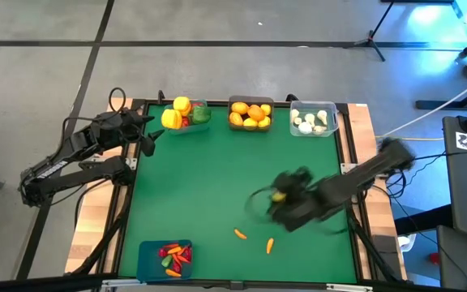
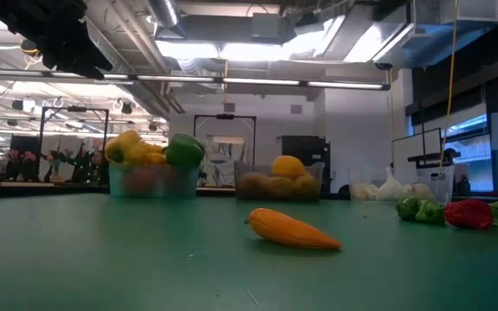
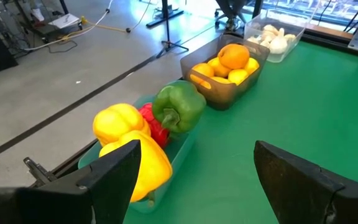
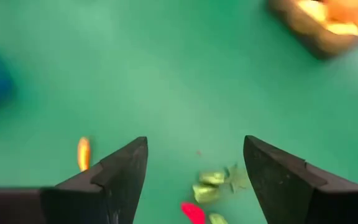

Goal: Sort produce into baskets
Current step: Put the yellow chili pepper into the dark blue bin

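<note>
A: Where does the right gripper [image 4: 194,180] stand?

B: Over the green table mat [image 1: 217,178], fingers spread apart with nothing between them. Just below and ahead of its fingertips lies a little heap: some small green toy pieces [image 4: 215,180], too blurred to name, and a red one [image 4: 193,213]. A small orange toy carrot [image 4: 83,153] lies off to one side of the fingers.

A: And the bins?

B: Well ahead of that gripper sits the dark grey plastic bin of oranges and lemons [image 1: 250,113]. Beside it are the translucent teal bin of peppers [image 1: 186,116] and the clear bin of white garlic bulbs [image 1: 313,119]. The opaque blue bin [image 1: 165,258], holding chillies and carrots, is off to the carrot's side. Two orange carrots [image 1: 240,234] are loose on the mat near the gripper.

A: The left gripper [image 3: 194,180]?

B: It waits at the teal bin, fingers apart and empty, the heaped yellow pepper [image 3: 123,121] just beyond them.

A: What could spoil things?

B: I'd judge the heap too crowded: closing there may catch two pieces, or nudge one away. The arm shows blurred from above, so a fast descent could scatter them. The peppers are piled high; a bump could tip one out.
</note>
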### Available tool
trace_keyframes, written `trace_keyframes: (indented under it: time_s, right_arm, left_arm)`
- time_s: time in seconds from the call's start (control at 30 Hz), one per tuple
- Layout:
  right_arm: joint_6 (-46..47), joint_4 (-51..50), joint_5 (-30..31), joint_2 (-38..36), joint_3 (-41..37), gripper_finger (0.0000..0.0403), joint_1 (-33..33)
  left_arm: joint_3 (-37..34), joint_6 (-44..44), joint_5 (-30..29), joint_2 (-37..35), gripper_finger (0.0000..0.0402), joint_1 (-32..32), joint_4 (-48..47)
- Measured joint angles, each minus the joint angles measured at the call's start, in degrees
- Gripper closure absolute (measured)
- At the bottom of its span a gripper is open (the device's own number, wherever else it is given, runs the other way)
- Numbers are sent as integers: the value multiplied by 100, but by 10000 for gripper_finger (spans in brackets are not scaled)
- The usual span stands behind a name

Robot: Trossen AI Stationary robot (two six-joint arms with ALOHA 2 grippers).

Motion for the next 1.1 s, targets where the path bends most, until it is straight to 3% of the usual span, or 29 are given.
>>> trace_keyframes:
  time_s: [0.1, 0.2, 0.33, 0.43, 0.6, 0.9, 1.0, 1.1]
  right_arm:
    - [1268, 808, 349, -1200, -1483, 139, 112]
    - [1659, 2865, 98, -1869, -2974, 139, 195]
    - [1483, 5444, -471, -1722, -4002, 139, 97]
    - [1221, 6044, -833, -1098, -4059, 139, -24]
    - [430, 5951, -1175, 48, -3164, 139, -129]
    - [-1130, 3369, -1103, 2108, -123, 139, -152]
    - [-1275, 3008, -994, 2452, 321, 139, -148]
    - [-1143, 2905, -1264, 2568, 324, 139, -155]
  left_arm:
    - [0, -2, -1, -1, 93, -2, 0]
    - [0, -2, 0, 0, 93, 0, -1]
    - [0, -4, 0, 0, 93, -1, -1]
    - [0, -4, -2, 0, 93, -1, -2]
    - [0, -15, -2, -2, 93, 1, 1]
    - [0, -20, -2, 0, 93, -1, -5]
    - [0, -24, -2, 0, 93, 1, -4]
    - [0, -31, -2, -3, 93, 0, -2]
